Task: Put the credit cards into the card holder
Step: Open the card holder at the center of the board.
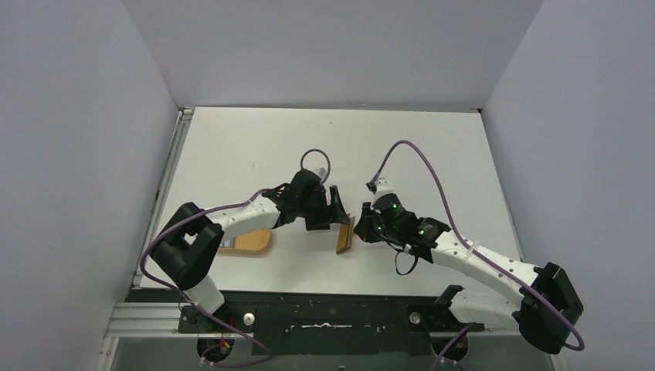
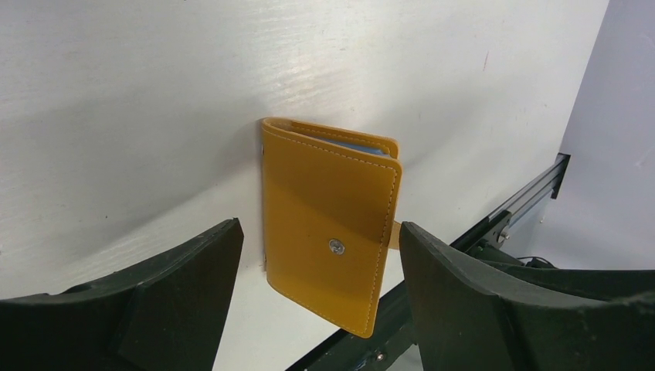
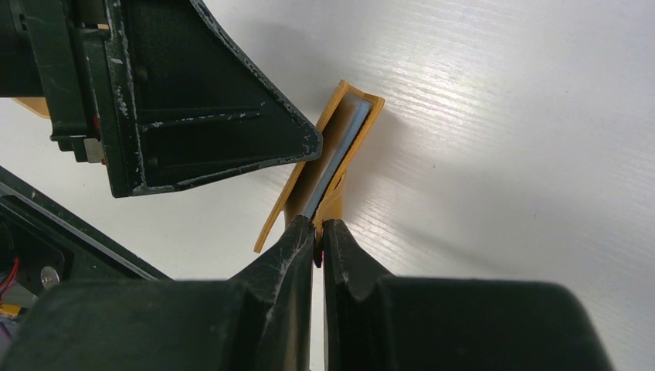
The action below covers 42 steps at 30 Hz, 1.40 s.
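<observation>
The card holder (image 2: 324, 209), a tan-orange leather wallet with a snap, is held up above the white table, folded almost shut. My right gripper (image 3: 317, 224) is shut on one edge of it and keeps it upright (image 1: 345, 234). A grey-blue credit card (image 3: 340, 151) sits between the flaps, and its pale blue edge (image 2: 363, 146) peeks out at the top. My left gripper (image 2: 318, 232) is open, with one finger on either side of the holder and gaps on both sides. In the top view the left gripper (image 1: 336, 205) hovers just left of the holder and the right gripper (image 1: 361, 228) is just right of it.
An orange oval tray (image 1: 249, 241) lies on the table at the near left, partly under the left arm. The black rail (image 1: 332, 313) with the arm bases runs along the near edge. White walls enclose the table on three sides.
</observation>
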Available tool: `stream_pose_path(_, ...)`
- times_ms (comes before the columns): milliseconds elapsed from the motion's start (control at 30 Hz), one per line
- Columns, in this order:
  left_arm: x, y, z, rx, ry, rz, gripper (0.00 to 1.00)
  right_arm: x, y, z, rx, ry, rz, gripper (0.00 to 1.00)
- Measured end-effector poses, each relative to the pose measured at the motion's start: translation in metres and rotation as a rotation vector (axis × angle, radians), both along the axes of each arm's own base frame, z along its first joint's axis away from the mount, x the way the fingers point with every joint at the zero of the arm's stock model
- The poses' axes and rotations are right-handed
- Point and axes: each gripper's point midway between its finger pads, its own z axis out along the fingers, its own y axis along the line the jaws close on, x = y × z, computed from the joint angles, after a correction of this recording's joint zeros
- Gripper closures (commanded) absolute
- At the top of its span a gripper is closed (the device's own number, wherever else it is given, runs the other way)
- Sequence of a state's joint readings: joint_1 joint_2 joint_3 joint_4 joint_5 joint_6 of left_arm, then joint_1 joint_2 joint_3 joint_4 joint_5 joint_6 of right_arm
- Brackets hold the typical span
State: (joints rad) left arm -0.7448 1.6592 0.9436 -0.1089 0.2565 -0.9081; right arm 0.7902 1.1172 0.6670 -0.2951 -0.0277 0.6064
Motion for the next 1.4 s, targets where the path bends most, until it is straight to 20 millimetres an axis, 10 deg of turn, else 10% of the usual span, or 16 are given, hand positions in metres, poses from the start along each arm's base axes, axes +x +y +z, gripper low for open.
stream_pose_path(300,-0.001,0.000,0.000,0.002,-0.002,-0.002,0.28,0.001,0.000,0.001,0.004,-0.001,-0.001,1.00)
stream_pose_path(1067,0.005,0.000,0.004,0.051,-0.058,-0.024,0.99,0.003,-0.003,0.000,-0.008,-0.007,-0.016,1.00)
stream_pose_path(1400,0.007,0.008,0.000,0.094,-0.073,-0.017,1.00,0.000,-0.026,-0.014,-0.066,-0.004,-0.101,1.00)
